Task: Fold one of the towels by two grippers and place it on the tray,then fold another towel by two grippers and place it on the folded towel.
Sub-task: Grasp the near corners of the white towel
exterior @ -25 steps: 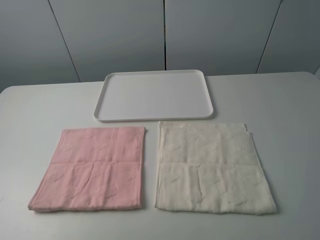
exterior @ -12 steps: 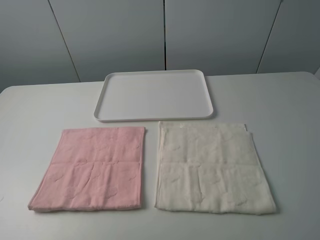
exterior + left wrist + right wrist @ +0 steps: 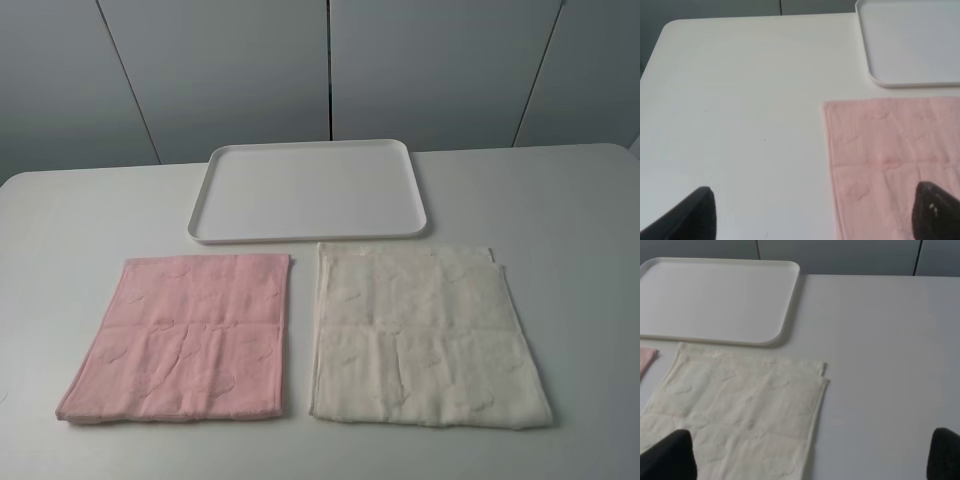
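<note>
The white tray [image 3: 310,190] sits on the white table [image 3: 570,200]. Just in front of the tray's right half, the cream towel [image 3: 425,340] lies flat, almost touching the rim. The pink towel [image 3: 180,340] lies flat before the tray's left half, slightly apart from it. The left gripper [image 3: 814,190] hangs wide and holds nothing, straddling the pink towel's outer edge. The right gripper [image 3: 811,436], equally wide and holding nothing, straddles the cream towel's outer edge.

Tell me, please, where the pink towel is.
In the exterior high view, the pink towel lies flat at left, beside the cream towel, in front of the tray.
</note>
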{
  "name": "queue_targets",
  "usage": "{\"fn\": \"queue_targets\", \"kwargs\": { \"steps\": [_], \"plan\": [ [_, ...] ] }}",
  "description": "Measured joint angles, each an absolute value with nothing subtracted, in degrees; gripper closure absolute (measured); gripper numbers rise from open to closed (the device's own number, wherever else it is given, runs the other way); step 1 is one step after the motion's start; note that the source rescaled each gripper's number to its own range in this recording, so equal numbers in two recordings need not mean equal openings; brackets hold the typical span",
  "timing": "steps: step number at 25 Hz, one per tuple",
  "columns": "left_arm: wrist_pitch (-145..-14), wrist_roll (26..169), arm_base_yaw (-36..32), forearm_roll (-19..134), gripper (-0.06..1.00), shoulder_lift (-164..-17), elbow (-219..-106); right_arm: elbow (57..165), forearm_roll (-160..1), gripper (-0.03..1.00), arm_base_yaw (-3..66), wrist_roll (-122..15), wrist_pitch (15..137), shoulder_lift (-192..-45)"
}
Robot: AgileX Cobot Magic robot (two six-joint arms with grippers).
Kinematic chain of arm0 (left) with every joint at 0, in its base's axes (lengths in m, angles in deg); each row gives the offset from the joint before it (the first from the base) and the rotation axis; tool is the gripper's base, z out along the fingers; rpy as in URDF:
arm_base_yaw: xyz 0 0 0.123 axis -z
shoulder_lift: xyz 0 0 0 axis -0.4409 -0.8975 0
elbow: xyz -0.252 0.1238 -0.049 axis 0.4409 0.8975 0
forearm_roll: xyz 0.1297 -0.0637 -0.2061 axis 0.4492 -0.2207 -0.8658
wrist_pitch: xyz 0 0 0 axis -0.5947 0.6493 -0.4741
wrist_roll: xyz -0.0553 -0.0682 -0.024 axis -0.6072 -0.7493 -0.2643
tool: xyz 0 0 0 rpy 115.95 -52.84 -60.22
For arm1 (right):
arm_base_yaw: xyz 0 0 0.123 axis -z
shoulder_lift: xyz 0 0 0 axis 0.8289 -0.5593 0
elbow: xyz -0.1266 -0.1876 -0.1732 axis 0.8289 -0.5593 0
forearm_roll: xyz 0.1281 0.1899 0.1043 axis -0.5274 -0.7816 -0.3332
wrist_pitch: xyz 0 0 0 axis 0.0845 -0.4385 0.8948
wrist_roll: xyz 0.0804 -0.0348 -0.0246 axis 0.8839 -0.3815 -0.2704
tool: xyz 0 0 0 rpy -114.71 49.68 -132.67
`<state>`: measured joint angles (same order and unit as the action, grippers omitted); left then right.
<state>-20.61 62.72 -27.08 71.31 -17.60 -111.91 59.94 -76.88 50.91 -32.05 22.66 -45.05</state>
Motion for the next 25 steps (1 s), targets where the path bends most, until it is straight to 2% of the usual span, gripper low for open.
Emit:
{"fn": "queue_targets", "kwargs": {
  "steps": [12,18,25],
  "plan": [
    [-20.6,62.6,-27.1,71.3,-0.06,-18.2,-111.9,59.9,-76.9,-0.03,50.9,-32.2,22.7,-45.1],
    [-22.4,65.0,-27.1,71.0,-0.06,-24.2,-113.1,59.9,-76.9,-0.03,50.9,-32.2,22.5,-45.1],
    [-25.7,76.5,-27.1,62.2,-0.05,-35.6,-115.4,62.1,-76.9,-0.03,50.9,-32.0,20.2,-49.7]
  ]
}}
